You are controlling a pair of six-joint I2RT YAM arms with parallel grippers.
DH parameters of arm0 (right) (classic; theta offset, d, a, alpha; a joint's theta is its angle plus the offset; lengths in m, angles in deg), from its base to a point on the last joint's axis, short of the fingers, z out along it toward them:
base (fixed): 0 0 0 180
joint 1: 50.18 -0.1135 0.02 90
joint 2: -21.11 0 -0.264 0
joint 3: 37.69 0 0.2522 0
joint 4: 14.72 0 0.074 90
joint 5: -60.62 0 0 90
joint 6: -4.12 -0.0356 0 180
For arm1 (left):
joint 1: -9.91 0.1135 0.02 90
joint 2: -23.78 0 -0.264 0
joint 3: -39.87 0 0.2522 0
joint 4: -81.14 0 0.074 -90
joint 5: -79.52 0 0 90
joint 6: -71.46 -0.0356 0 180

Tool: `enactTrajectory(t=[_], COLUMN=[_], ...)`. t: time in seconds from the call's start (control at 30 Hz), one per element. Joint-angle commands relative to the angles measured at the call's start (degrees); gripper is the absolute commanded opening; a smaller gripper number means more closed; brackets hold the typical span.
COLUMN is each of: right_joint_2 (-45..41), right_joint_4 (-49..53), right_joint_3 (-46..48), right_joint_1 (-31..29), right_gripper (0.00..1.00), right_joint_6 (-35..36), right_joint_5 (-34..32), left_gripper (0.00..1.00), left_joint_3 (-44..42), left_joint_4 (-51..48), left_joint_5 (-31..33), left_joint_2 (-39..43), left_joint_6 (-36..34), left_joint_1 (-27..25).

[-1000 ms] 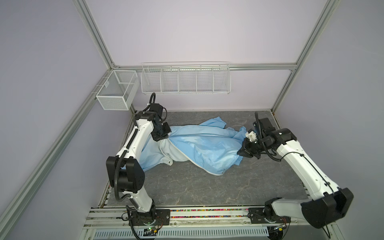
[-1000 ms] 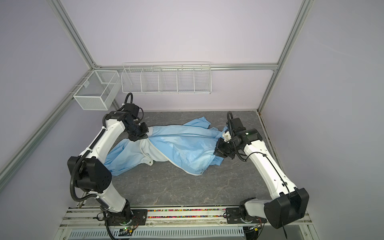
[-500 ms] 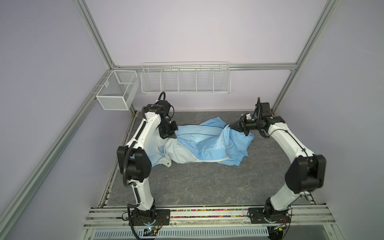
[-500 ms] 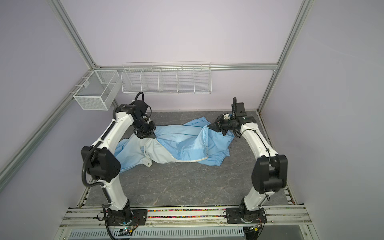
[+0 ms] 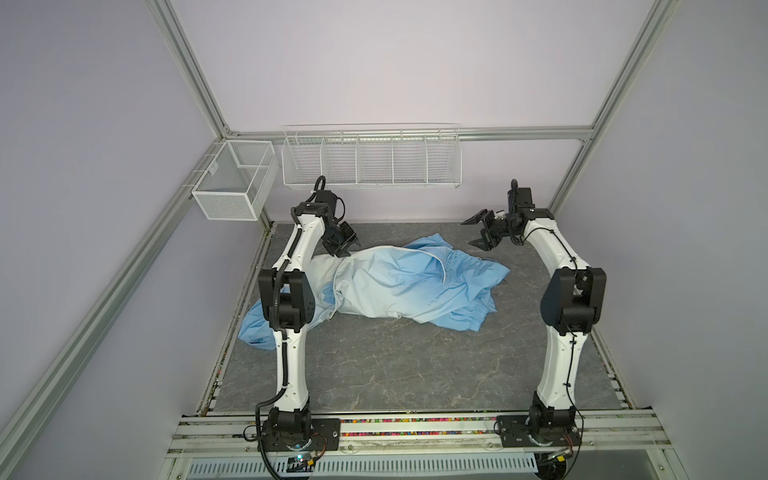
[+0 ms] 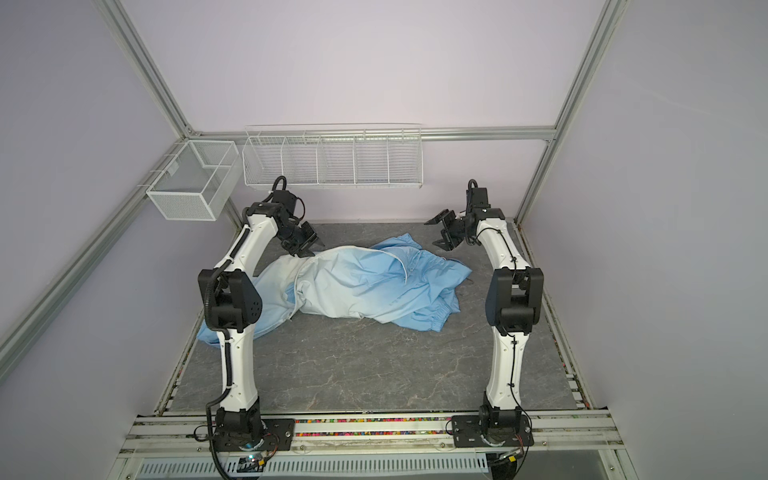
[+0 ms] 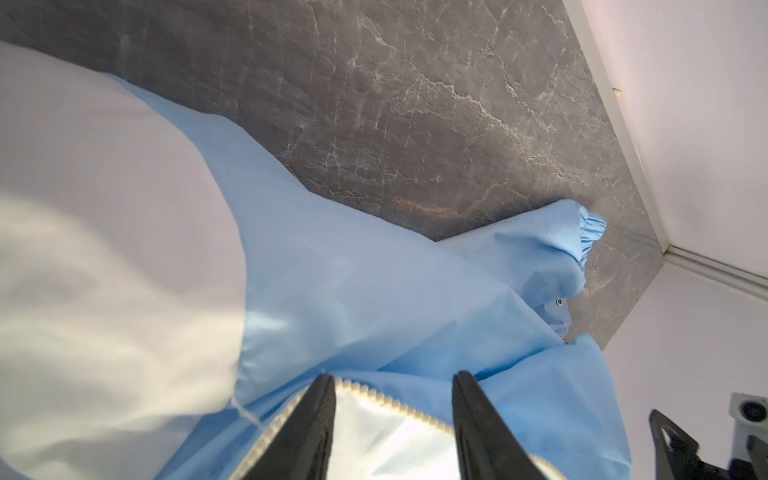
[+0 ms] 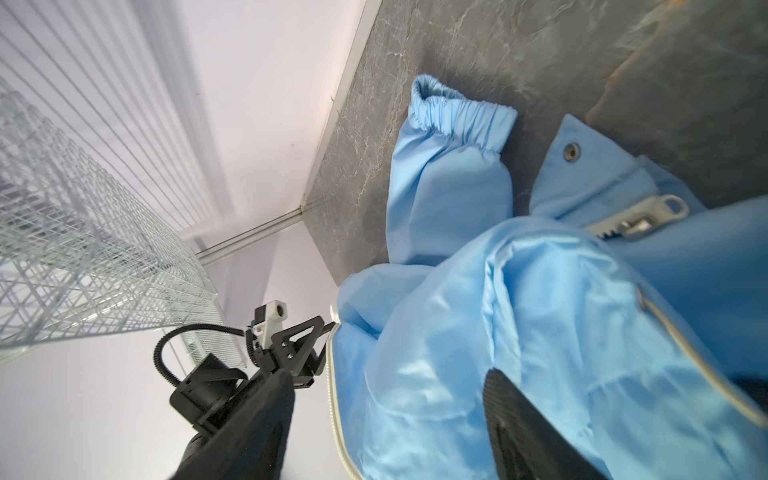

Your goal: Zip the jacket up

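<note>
Both arms have drawn back toward the rear wall and let go. A second ago each gripper was clamped on an end of the jacket, and now the cloth has slumped into a heap.

In both top views the jacket (image 5: 399,286) (image 6: 365,286) lies crumpled across the middle of the frame on the grey tabletop (image 5: 395,374). It is palest left of its middle, and the zipper (image 5: 440,266) shows as a white curve right of centre. The left gripper (image 5: 345,245) (image 6: 307,245) sits at the heap's upper left edge. The right gripper (image 5: 478,230) (image 6: 438,232) hangs at upper right, spread wide, empty and clear of the cloth.

In the left wrist view, the left gripper (image 7: 394,376) has its fingers apart at bottom centre. The zipper teeth (image 7: 415,413) lie loose between them, unpinched.

In the right wrist view, the right gripper (image 8: 390,374) holds nothing. The zipper pull (image 8: 640,220) shows at mid right and a cuff (image 8: 461,116) at the top.

It looks to me like a fresh grasp comes next. It would go best pinching right beside the teeth near that pull, not on loose folds, with the left end held taut.
</note>
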Motion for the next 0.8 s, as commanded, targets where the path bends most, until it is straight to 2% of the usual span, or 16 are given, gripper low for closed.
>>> enactTrajectory(t=[0.0,0.13,0.27,0.5,0.6,0.77], right_joint_2=[-7.14,-11.13,-15.33,-20.01,-17.37,-12.32], right_joint_4=[14.03,20.51,20.54,13.76,14.4,13.79], right_joint_3=[0.69,1.76,7.7,20.17,19.8,17.08], right_joint_1=[-2.09,-8.34,-16.85,-26.03,-26.59,-26.48], right_gripper=[0.75,0.74,0.81,0.89,0.89,0.89], right_joint_6=[17.49,31.1,37.59,38.36,36.69,35.45], right_joint_5=[-12.27,-23.28,-28.87,-34.78,-37.33,-39.87], left_gripper=[0.5,0.51,0.55,0.59,0.6,0.61], left_joint_3=[-7.3,-14.12,-23.86,-45.28,-52.33,-56.62], left_joint_4=[2.92,1.8,0.23,2.64,5.33,7.98], left_joint_5=[2.83,6.04,10.82,14.96,16.42,21.38], left_joint_2=[7.94,16.31,26.14,41.82,46.35,47.91], left_joint_6=[-0.49,-3.51,-5.76,-3.3,-2.31,-3.68], left_joint_1=[0.35,0.35,0.35,0.18,-0.41,-6.06])
